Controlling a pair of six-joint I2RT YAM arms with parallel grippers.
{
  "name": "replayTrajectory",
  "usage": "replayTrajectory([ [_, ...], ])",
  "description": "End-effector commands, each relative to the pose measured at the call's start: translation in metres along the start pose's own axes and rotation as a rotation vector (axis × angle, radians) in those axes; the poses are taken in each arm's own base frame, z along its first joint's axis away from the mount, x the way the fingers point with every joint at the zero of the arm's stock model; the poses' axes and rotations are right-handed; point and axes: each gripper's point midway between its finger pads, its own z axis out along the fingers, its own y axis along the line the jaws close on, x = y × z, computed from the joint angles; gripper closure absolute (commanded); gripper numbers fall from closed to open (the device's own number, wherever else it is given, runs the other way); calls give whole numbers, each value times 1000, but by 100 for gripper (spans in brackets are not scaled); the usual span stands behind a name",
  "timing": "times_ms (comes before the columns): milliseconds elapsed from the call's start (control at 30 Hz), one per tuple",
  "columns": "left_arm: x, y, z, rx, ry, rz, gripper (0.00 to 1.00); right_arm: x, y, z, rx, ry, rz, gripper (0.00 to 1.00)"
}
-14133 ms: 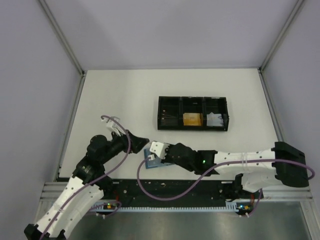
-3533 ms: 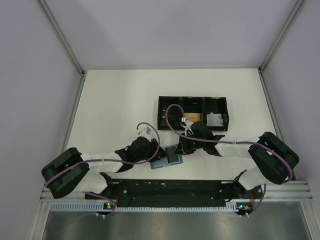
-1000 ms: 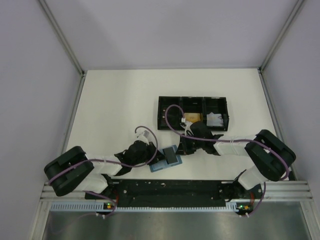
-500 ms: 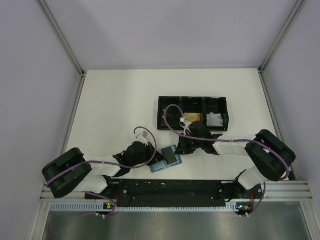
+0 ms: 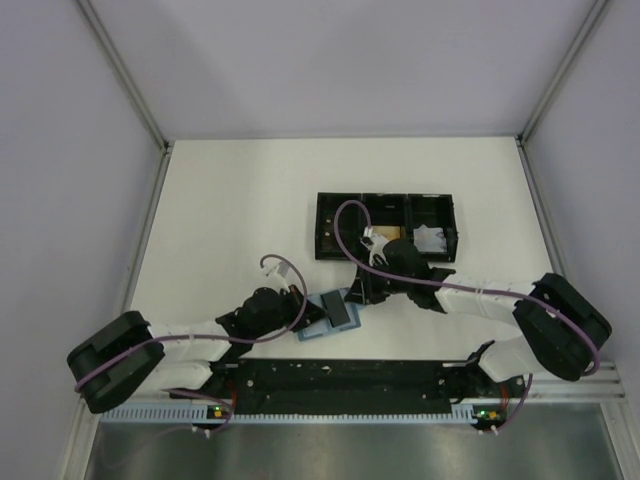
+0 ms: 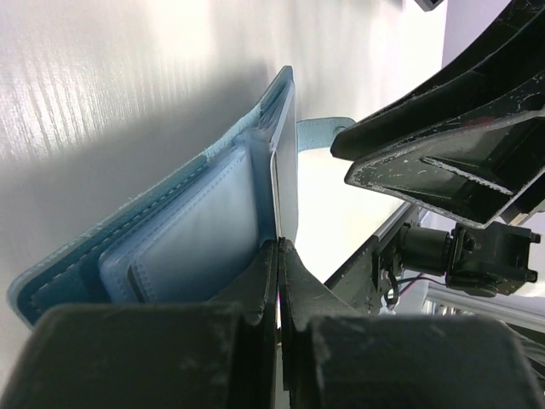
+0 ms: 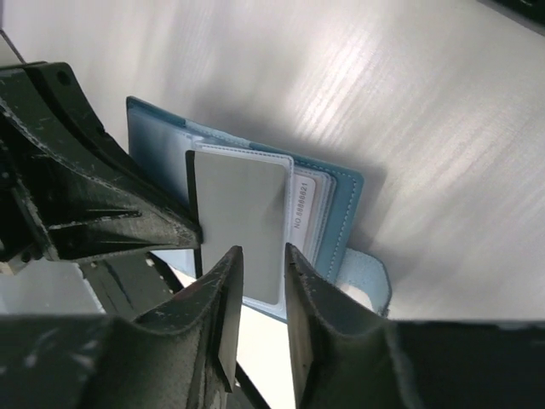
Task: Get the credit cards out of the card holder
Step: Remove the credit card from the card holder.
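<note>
The teal card holder (image 5: 318, 328) lies open on the table between the two arms, its lighter blue slots (image 6: 192, 243) facing up. A black credit card (image 5: 341, 313) rests across it and looks grey in the right wrist view (image 7: 243, 213). My left gripper (image 6: 278, 244) is shut on that card's thin left edge. The right gripper (image 7: 261, 256) stands open, its jaws on either side of the card's near end without touching it. A white numbered card (image 7: 306, 207) sticks out of a slot beside it. An orange-gold card (image 5: 392, 234) lies in the tray.
The long black three-compartment tray (image 5: 336, 228) stands just behind the right gripper, with a white wad of paper (image 5: 430, 240) in its right compartment. The holder's strap tab (image 7: 375, 274) juts out to the right. The black rail at the table's near edge (image 5: 350, 375) runs close below the holder.
The right gripper's jaws have parted and let go of the black card. The left gripper has closed on the card's edge. Both arms' elbows have swung outward a little.
</note>
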Motion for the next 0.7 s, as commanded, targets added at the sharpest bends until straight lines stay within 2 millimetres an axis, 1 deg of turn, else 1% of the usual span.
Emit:
replayTrajectory([
  [0, -9, -9, 0, 33, -42, 38, 100, -17, 27, 5, -116, -46, -20, 77],
  [67, -8, -9, 1, 27, -36, 39, 100, -15, 28, 9, -137, -32, -14, 81],
  [300, -3, -3, 8, -4, -6, 24, 100, -3, 19, 25, -132, 26, 13, 89],
  [433, -3, 1, 9, -20, -6, 20, 100, 10, 3, 30, -68, 79, 39, 92],
  [667, -4, 7, 7, -49, -19, 8, 100, 27, -20, 30, 52, 158, 63, 95],
])
